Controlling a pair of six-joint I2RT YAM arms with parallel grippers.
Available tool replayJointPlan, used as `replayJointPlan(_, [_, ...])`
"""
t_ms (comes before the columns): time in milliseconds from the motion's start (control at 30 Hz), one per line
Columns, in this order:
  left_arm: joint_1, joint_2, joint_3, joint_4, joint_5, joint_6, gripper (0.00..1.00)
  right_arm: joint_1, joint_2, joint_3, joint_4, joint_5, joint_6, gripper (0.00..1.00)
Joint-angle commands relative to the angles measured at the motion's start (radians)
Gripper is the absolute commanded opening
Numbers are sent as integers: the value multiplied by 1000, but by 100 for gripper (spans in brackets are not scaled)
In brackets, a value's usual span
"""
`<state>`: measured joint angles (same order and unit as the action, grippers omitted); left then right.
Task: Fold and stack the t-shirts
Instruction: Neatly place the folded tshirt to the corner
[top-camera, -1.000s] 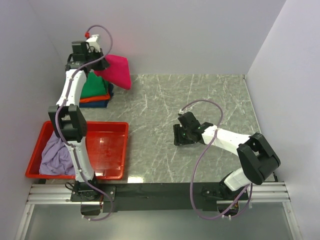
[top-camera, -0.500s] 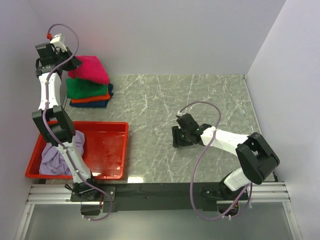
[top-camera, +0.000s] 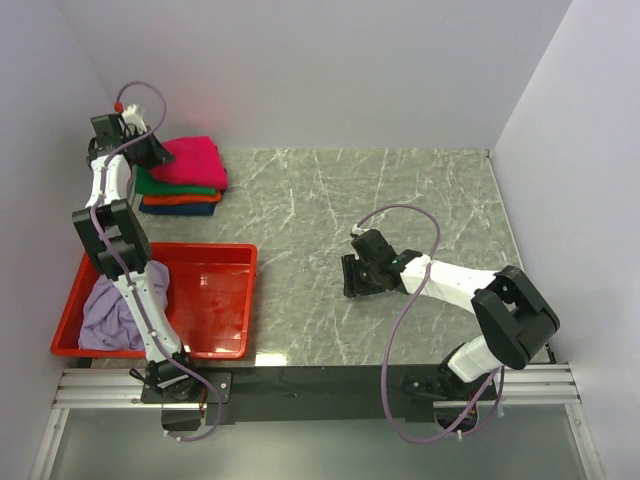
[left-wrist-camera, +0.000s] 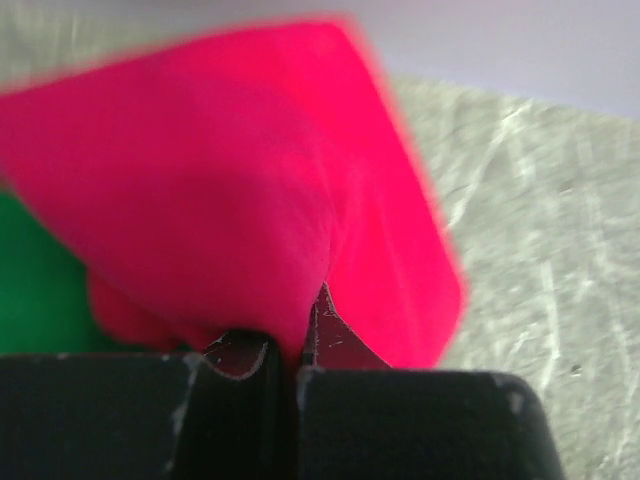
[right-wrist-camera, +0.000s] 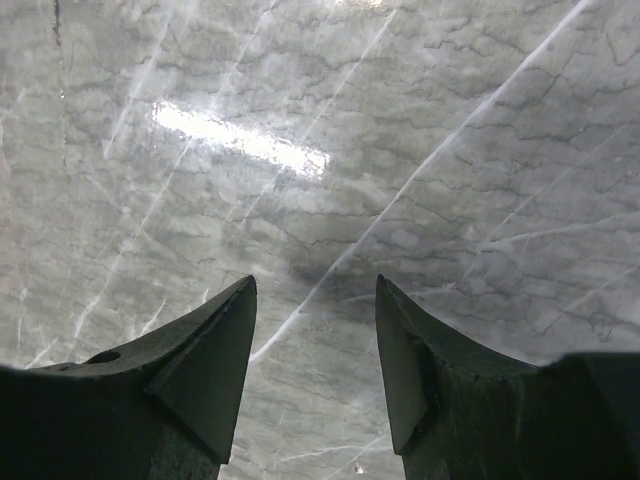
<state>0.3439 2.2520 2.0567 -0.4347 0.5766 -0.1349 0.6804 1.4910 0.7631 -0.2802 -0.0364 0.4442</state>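
At the table's (top-camera: 420, 190) far left corner the stack runs, top to bottom: crimson-pink t-shirt (top-camera: 192, 162), green t-shirt (top-camera: 160, 185), orange t-shirt (top-camera: 185, 198), dark blue t-shirt (top-camera: 185, 209). The pale lavender t-shirt (top-camera: 110, 312) lies in a glossy red tray (top-camera: 215, 300). The table is grey-green marble with thin white veins. The left arm (top-camera: 112, 185) and right arm (top-camera: 455, 283) are white with black joints.

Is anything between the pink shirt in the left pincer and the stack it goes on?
Nothing visible: the pink shirt, pinched by the left pincer, rests directly on the green shirt topping the stack.
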Motion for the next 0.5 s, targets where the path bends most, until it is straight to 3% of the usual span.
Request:
replayJointPlan(0, [24,9,-30,-22,-36,38,0,10,-41,-16,33,-6,-7,58])
replayJointPlan(333, [47,-9,-141,-1,-178,21,0,8,-90,-48,45,-14,-12,58])
replayJointPlan(433, [55,-25,-170,-1,-248,15,12,10,-104,-54,52,-14,-10,58])
replayJointPlan(467, [59,-37,-178,7,-262,9,25,10,-107,-59,52,-19,-10,58])
